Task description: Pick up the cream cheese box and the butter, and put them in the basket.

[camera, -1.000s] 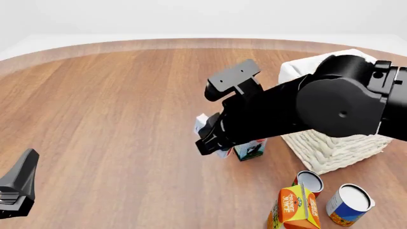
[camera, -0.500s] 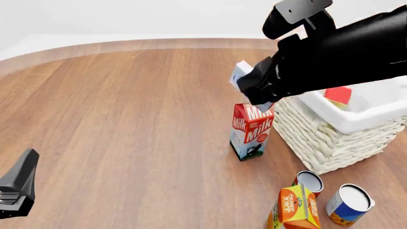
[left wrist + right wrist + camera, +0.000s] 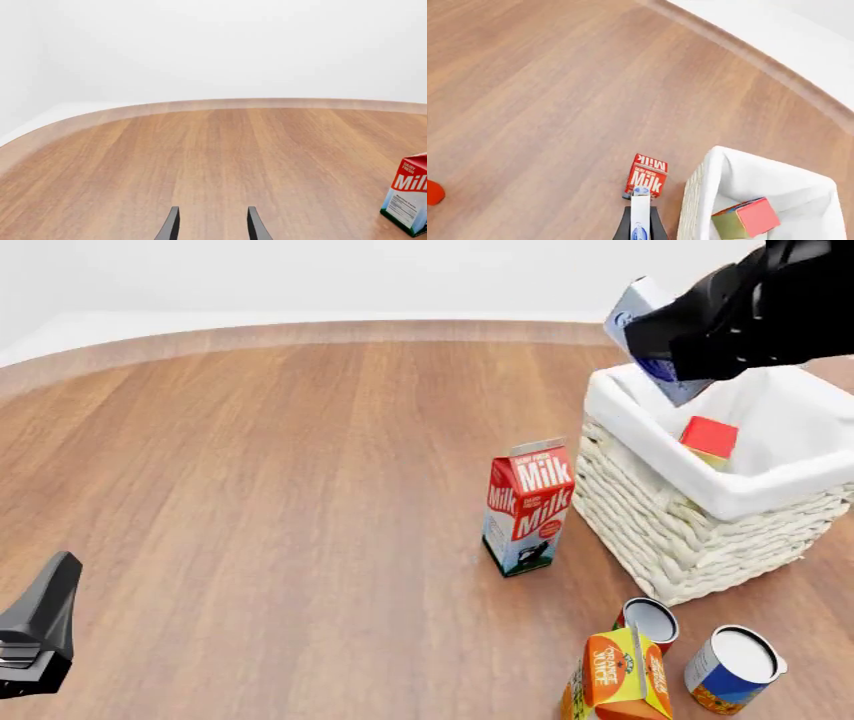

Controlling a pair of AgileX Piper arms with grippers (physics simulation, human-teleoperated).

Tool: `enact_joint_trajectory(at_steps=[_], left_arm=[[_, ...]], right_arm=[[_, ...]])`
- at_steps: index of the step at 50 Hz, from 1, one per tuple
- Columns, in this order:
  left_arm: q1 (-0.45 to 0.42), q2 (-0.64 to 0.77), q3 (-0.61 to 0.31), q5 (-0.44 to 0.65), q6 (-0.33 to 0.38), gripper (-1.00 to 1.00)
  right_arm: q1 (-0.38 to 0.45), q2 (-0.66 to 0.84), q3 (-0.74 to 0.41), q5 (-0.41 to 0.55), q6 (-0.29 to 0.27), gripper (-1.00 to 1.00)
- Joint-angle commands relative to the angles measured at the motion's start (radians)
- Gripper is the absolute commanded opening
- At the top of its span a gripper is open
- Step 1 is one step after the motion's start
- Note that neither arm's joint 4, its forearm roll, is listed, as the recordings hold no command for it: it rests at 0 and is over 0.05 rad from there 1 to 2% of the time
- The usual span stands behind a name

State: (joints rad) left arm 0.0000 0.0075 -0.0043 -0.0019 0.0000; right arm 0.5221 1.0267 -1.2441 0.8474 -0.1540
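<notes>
The small flat white cream cheese box with its bluish oval mark (image 3: 645,335) now hangs tilted in the air at the near-left rim of the large cream-white wicker basket with a white cloth lining (image 3: 667,520). A second ago it was low at the table beside the red-and-white milk carton (image 3: 529,505); half a second ago it was just above that carton. The right gripper (image 3: 667,345) has lifted it up and across, its fingers (image 3: 639,227) pinching the box edge-on (the wrist view shows it held narrowly between them).

The red-orange rectangular butter box (image 3: 709,439) already lies inside the basket against the lining, so by my reading only the release over the opening is left, once the box clears the rim.

The milk carton stands upright just beside the basket's wall, below the carry path. Near the front edge sit an orange juice carton (image 3: 619,672) and two open tins (image 3: 730,668), well clear. The left gripper (image 3: 212,227) idles low over the bare wooden table (image 3: 267,460), open and empty.
</notes>
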Motion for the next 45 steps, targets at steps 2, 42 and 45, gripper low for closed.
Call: enact_joint_trajectory(at_steps=[2, 42, 45], left_arm=[[0.0, 0.0, 0.0, 0.0, 0.0, 1.0], [0.0, 0.0, 0.0, 0.0, 0.0, 1.0], [0.0, 0.0, 0.0, 0.0, 0.0, 1.0]], right_arm=[[-0.114, -0.081, 0.012, 0.021, -0.02, -1.0], [-0.276, -0.123, 0.059, -0.04, 0.056, -1.0], [-0.274, -0.114, 0.054, -0.042, 0.053, -1.0]])
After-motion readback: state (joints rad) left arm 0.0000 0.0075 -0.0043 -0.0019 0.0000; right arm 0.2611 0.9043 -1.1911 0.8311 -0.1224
